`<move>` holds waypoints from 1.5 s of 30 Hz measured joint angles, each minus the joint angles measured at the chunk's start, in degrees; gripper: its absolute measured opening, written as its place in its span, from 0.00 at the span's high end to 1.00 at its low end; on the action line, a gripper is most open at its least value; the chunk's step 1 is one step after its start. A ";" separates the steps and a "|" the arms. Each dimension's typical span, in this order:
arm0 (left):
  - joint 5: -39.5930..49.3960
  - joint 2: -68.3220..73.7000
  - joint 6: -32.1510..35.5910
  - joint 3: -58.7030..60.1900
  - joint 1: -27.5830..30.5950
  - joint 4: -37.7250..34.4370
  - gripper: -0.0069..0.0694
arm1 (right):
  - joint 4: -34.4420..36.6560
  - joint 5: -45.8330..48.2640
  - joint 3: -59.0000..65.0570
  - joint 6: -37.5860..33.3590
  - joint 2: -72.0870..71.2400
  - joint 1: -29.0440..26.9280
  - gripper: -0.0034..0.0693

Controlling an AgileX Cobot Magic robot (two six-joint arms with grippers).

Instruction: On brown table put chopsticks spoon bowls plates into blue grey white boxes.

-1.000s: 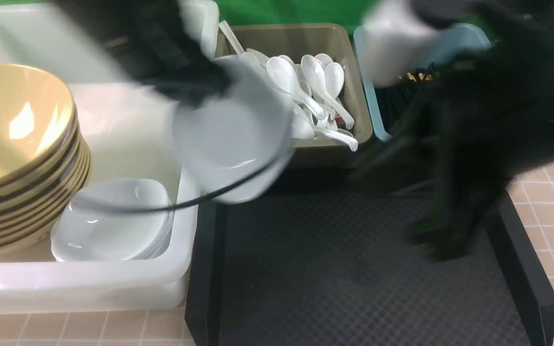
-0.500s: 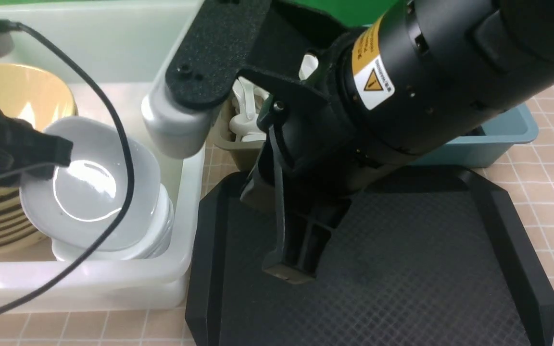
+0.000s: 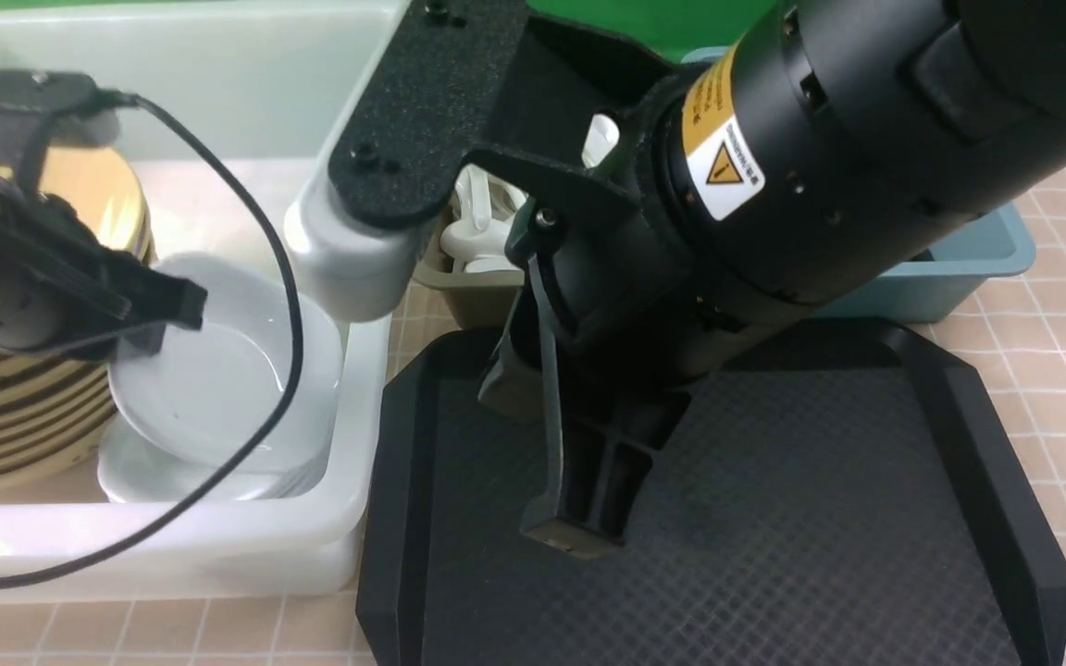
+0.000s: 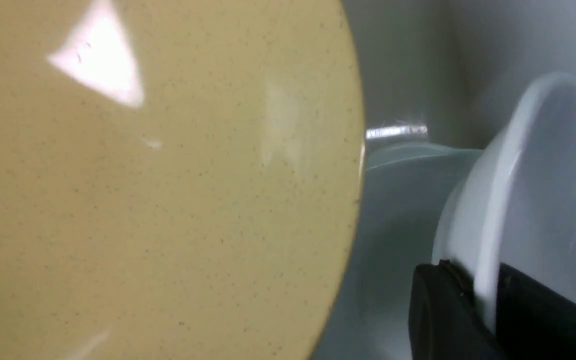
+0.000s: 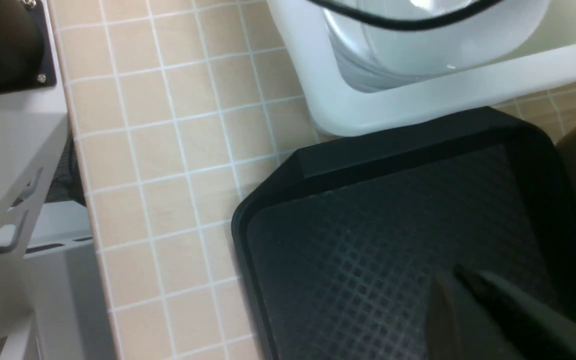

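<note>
One white plate (image 3: pixel 218 388) sat tilted in the left pincer (image 3: pixel 172 310). The left wrist view showed its black fingers (image 4: pixel 438 310) clamped on the plate's rim. The plate's low edge seemed to rest on the stack of plates (image 3: pixel 154 476) inside the big white box (image 3: pixel 172 546), just beside the pile of yellow bowls (image 3: pixel 24 416). The right pincer (image 3: pixel 579 527) was closed with nothing in it and hung over the black tray (image 3: pixel 774 518). Spoons (image 3: pixel 473 231) lay in the grey box (image 3: pixel 477 301). The blue box (image 3: pixel 959 268) was mostly hidden behind the right arm, and no chopsticks could be seen.

The step in hand looked like laying this plate onto the stack. To do it well, the rim needed lowering until the plate nested nearly flat. Only then should the fingers have eased apart, so the plate would neither clack down nor slide toward the bowls. After that the pincer wanted a straight lift, clear of the bowl rim close beside it, with its loose black cable (image 3: pixel 283 305) kept off the plates. No dishes showed on the visible part of the tray, so the sorting seemed close to done.
</note>
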 joint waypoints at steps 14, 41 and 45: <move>10.20 -2.74 2.95 -2.30 0.05 -0.11 0.29 | -1.50 0.07 0.00 -1.68 0.00 0.05 0.88; -1.29 -65.15 1.04 30.41 0.05 6.74 0.91 | -5.68 -47.05 41.72 7.82 -37.58 0.05 0.86; -2.42 -66.81 0.97 30.74 0.05 6.68 0.91 | -5.68 -57.38 44.58 7.77 -38.53 0.05 0.85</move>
